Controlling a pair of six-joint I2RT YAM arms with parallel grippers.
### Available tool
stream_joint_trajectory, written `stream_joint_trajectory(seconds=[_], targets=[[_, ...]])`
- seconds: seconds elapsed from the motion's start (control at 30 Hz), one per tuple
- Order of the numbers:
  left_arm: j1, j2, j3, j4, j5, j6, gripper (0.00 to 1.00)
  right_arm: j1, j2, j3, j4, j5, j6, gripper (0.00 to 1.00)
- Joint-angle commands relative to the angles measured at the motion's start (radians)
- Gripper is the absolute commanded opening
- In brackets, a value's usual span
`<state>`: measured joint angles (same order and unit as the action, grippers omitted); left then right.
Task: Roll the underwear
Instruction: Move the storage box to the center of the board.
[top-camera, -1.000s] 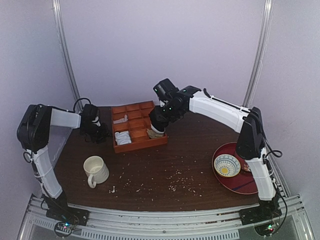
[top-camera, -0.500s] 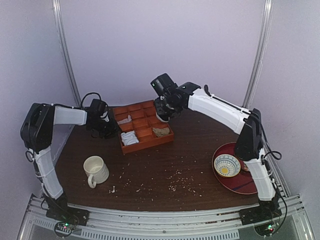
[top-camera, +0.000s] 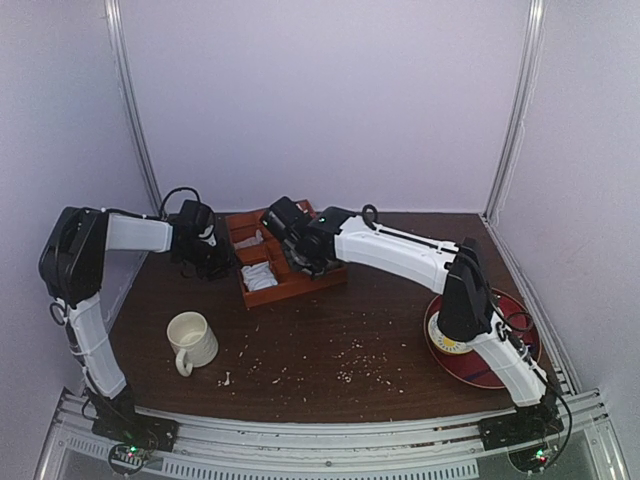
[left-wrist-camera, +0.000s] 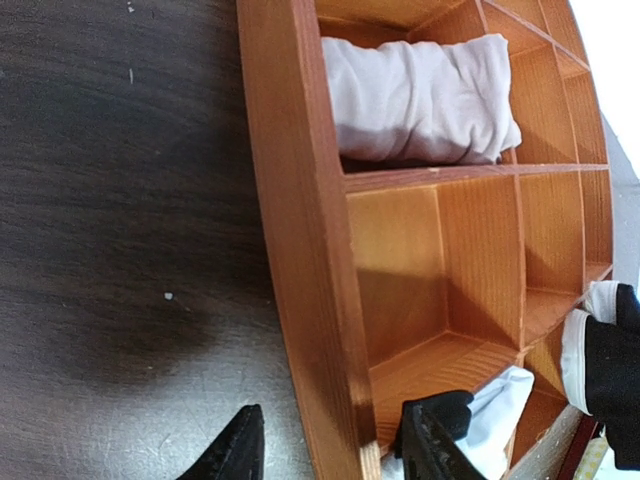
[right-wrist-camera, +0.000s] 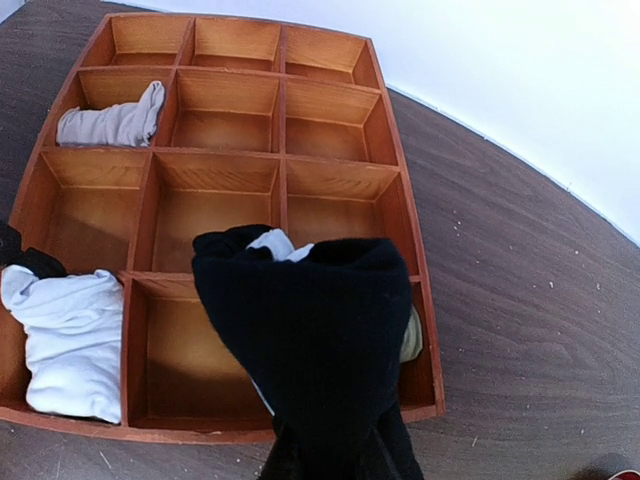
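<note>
We are seeing the right arm swing leftward across the wooden organizer tray (top-camera: 290, 285): half a second ago its wrist was hanging above the tray's far right corner, and now the right gripper (top-camera: 300, 258) is reaching over the middle of the tray, much closer to the left arm. The beige-brown lump that was lying exposed in a near right compartment is now covered by the arm in the top view. The left gripper (left-wrist-camera: 330, 450) and the tray are sitting about where they were half a second ago.

From the right wrist we are looking at the underwear (right-wrist-camera: 315, 330), a black bunch of soft fabric hanging from the right gripper, with a small fold of white (right-wrist-camera: 272, 243) showing at its top. The gripper's fingers are buried under the cloth, so we are reading it as pinching the underwear. The bunch is hanging over the near right compartments of the tray, and a sliver of beige (right-wrist-camera: 410, 335) is peeking out at its right side.

From the left wrist we are seeing the left gripper spread, with one finger outside the tray's wall (left-wrist-camera: 300, 260) on the dark desk (left-wrist-camera: 120, 200) and the other inside; we cannot tell whether it is touching the wood. A white cloth roll (left-wrist-camera: 420, 100) is lying in one compartment, and another white cloth (right-wrist-camera: 65, 335) is filling the near left one.

A cream mug (top-camera: 191, 340) is standing on the desk near the left arm, and a patterned bowl (top-camera: 452, 340) is sitting on a red plate (top-camera: 490, 370) at the right.
</note>
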<state>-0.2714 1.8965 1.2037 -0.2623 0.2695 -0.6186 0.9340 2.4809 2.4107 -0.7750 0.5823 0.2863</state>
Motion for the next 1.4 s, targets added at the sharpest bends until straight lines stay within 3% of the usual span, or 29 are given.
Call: stream_joint_trajectory(seconds=[0.0, 0.3, 0.6, 0.83, 1.37], targets=[[0.004, -0.035, -0.021, -0.012, 0.003, 0.009, 0.62, 0.013, 0.034, 0.054, -0.012, 0.081, 0.010, 0.00], [0.011, -0.046, -0.053, 0.001, -0.001, -0.001, 0.62, -0.014, -0.079, -0.035, 0.047, 0.202, -0.027, 0.00], [0.050, -0.056, -0.056, -0.018, -0.011, -0.011, 0.62, -0.008, -0.033, 0.019, 0.065, 0.315, -0.083, 0.00], [0.051, -0.022, -0.048, -0.008, 0.017, -0.021, 0.62, 0.005, 0.063, 0.091, 0.044, 0.264, -0.057, 0.00], [0.053, 0.015, -0.062, 0.024, 0.066, -0.036, 0.62, 0.034, 0.115, 0.046, 0.054, 0.066, 0.107, 0.00]])
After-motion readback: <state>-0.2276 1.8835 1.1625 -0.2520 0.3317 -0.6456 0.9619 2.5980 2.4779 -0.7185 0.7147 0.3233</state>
